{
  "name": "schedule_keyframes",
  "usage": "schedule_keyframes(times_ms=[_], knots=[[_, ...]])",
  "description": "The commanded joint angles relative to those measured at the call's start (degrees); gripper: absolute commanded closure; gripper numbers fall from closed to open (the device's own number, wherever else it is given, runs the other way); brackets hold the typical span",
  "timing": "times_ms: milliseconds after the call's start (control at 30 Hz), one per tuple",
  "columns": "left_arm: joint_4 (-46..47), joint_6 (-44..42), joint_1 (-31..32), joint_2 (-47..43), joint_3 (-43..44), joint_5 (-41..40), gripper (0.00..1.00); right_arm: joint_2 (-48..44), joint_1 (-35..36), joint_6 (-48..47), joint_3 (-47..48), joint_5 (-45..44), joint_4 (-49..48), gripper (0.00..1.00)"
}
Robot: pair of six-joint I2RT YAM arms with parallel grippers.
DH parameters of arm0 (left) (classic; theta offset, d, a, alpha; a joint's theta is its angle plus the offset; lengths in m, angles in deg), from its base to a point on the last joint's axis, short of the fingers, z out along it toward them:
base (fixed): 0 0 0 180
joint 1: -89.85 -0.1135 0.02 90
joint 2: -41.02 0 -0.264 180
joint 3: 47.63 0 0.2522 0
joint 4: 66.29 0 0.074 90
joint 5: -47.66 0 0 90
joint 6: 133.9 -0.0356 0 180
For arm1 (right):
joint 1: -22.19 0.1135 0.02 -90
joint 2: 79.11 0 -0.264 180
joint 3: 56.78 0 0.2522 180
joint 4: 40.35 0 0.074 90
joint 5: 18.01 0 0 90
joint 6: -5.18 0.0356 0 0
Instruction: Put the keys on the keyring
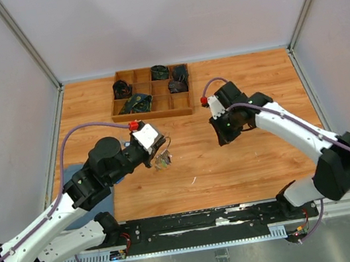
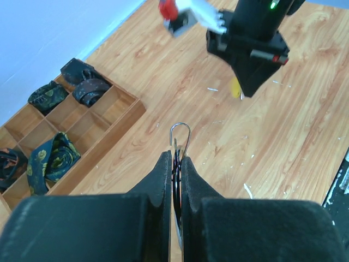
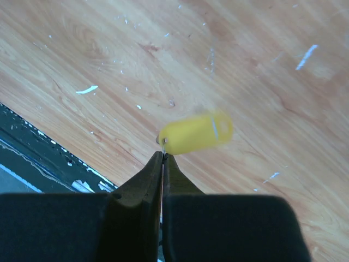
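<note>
My left gripper [image 2: 176,155] is shut on the keyring [image 2: 180,136]. A thin silver wire loop of the ring pokes out past the fingertips. In the top view this gripper [image 1: 157,153] hovers over the table's left middle, and a small cluster [image 1: 163,162] too small to make out hangs at the ring. My right gripper [image 3: 163,155] is shut on the ring of a yellow key tag. The tag sticks out blurred beyond the tips and its thin metal ring is pinched between the fingers. From the top, the right gripper [image 1: 226,137] hangs to the right, apart from the left one.
A wooden compartment tray [image 1: 182,110] with dark rolled cloth items stands at the back centre, and the left wrist view also shows this tray [image 2: 103,139]. A blue-grey mat [image 1: 69,179] lies under the left arm. The black rail [image 1: 203,220] runs along the near edge.
</note>
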Motion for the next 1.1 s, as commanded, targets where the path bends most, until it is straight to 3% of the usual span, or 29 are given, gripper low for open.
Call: schedule_keyframes(times_ms=[0,267,400,600,733,1067], knots=[[3.1,0.1,-0.4,-0.3,1.7,0.3,1.0,-8.0,-1.2,-5.6,-2.4,4.1,-5.3,0.99],[2.6,-2.0,-0.4,1.1,3.7,4.8,0.99,-17.8,0.0,-18.6,-2.7,13.0,-6.6,0.99],[2.7,-4.1,-0.3,1.5,4.9,6.1,1.0,-21.9,0.0,-19.9,-1.6,13.3,-8.9,0.99],[3.5,-7.6,0.6,2.7,7.1,8.5,1.0,-30.0,0.0,-24.2,-4.5,12.3,-20.3,1.0],[2.7,-11.4,4.1,4.8,9.4,8.2,0.99,-32.4,0.1,-30.7,-5.1,16.5,-22.4,1.0],[-4.0,-17.2,11.5,10.2,15.7,7.3,0.99,-27.9,0.9,-36.8,4.8,23.1,-10.0,0.99]])
